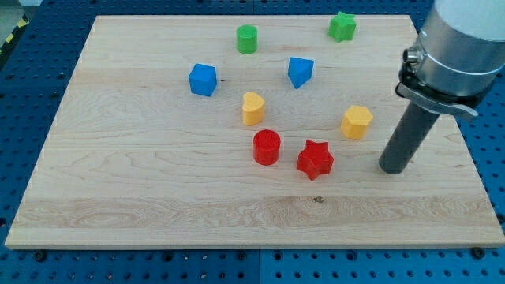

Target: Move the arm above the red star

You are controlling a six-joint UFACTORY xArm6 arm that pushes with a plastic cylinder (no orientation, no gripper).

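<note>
This is a robotics lab bench set up for tabletop pushing trials. A pale wooden board lies flat on a blue metal perforated table, whose regular grid of mounting holes shows all round the board's edges, with a strip of black-and-yellow hazard tape beyond the board's top-left corner. On the board sit small plastic test pieces in plain colours, such as a red star near its middle and a green cylinder toward its top edge, while a grey industrial arm housing looms over the board's right side.
</note>
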